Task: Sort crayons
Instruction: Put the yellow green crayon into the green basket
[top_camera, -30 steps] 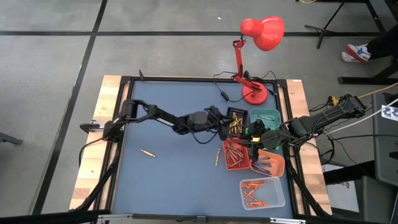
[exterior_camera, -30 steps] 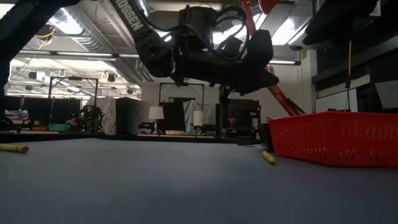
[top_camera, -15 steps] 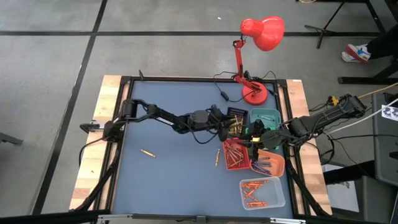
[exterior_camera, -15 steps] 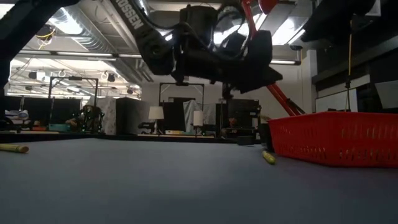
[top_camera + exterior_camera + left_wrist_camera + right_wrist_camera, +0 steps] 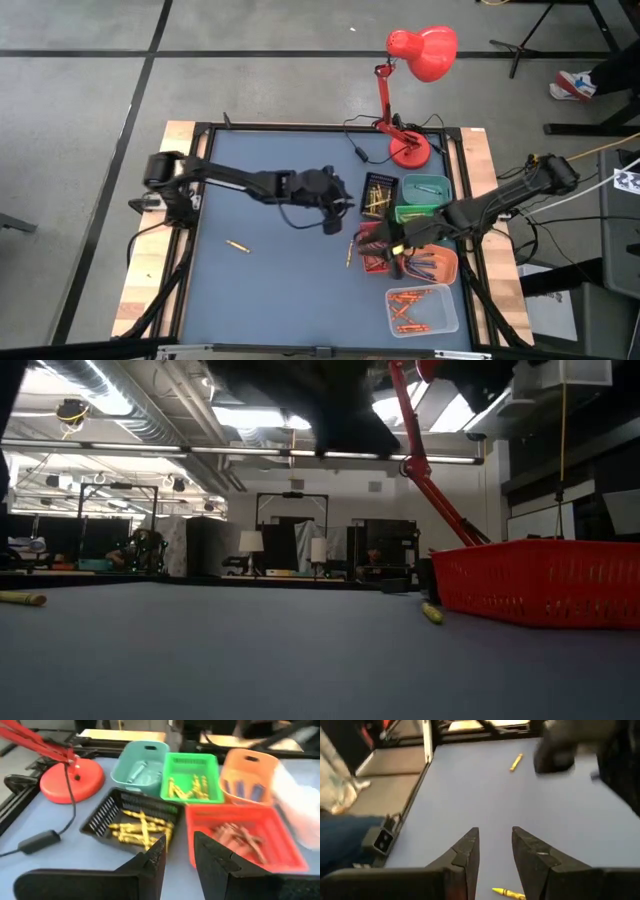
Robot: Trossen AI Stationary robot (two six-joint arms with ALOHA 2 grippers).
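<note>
Two yellow crayons lie loose on the blue mat, one [image 5: 350, 252] just left of the red tray [image 5: 392, 262], one [image 5: 236, 246] further left. My left gripper [image 5: 179, 854] hangs open and holding nothing, just left of the black tray of yellow crayons [image 5: 135, 824]. My right gripper [image 5: 495, 851] hovers open above the red tray's left edge, pointing toward the table's left. The nearer loose crayon [image 5: 509, 893] lies below its fingers, and the other one [image 5: 516, 762] further out. Other crayons lie sorted in the trays.
Teal [image 5: 141, 766], green [image 5: 193, 779], orange [image 5: 250, 772] and red [image 5: 241, 839] trays stand packed at the table's right, with a clear tray [image 5: 422, 308] nearer the front. A red desk lamp [image 5: 410, 150] and its cord stand at the far edge. The mat's left half lies open.
My left gripper has risen and drawn back from over the black tray toward the table's left, moving up in the low view. My right gripper has gone toward the table's left, over the red tray toward the nearer loose crayon, and has rolled. No crayon has moved.
</note>
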